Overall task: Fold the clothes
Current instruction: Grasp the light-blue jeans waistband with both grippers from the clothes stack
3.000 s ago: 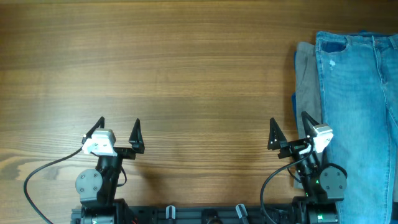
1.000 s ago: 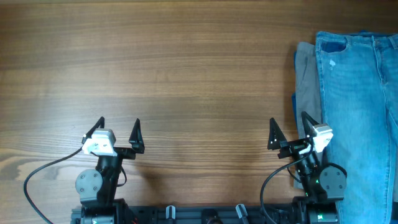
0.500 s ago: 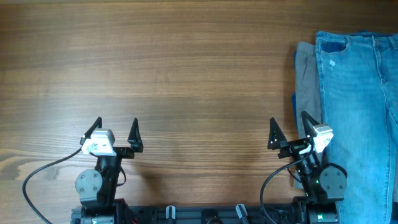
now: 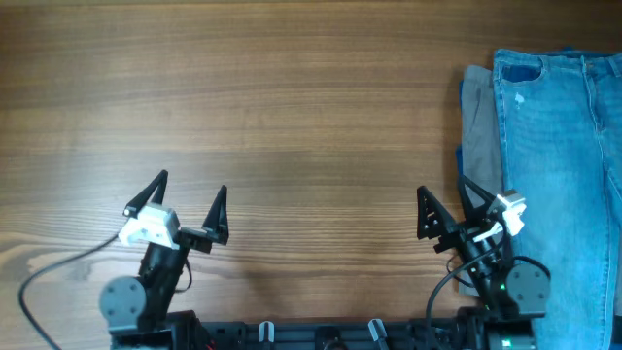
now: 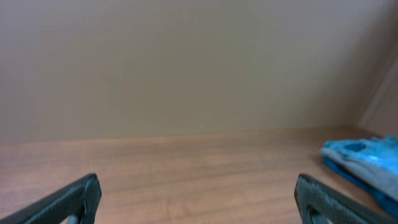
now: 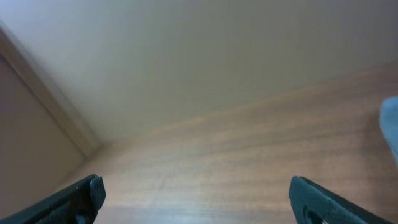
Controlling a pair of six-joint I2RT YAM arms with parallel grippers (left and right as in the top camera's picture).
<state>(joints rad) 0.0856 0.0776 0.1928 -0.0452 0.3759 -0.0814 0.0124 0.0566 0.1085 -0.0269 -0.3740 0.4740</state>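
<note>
**Hazards before the first grasp: stacked garments at the right edge**

**Current state.** Both arms are starting to rise from the near edge of the counter (image 4: 292, 107). The left fingers (image 4: 217, 212) are spread wide and hold nothing. The right fingers (image 4: 426, 212) are likewise spread and empty. The jeans (image 4: 559, 185) lie flat at the far right of the counter, running from the far edge towards the near edge. Their right side passes out of the overhead view. They rest on top of grey trousers (image 4: 476, 107), whose left margin shows beside them. A sliver of a dark blue garment (image 4: 459, 156) shows lower in the same pile. No fold has been made.

**Hazard 1: picking up more than one garment.** The jeans sit directly on the other clothes. A pinch that goes too deep at the left margin would probably catch the grey trousers as well and drag both.

**Hazard 2: uneven reach.** The right arm stands just beside the pile, while the left arm is well apart from it. A long reach by the left arm may yield a shallow grip, and heavy denim could slip out.

**Hazard 3: unseen edge.** The right side of the jeans cannot be checked. Pulling leftwards may snag or bunch that hidden part.

**Hazard 4: crowding.** The right arm's base appears to overlap the pile's near corner, so cloth may catch on it.
</note>
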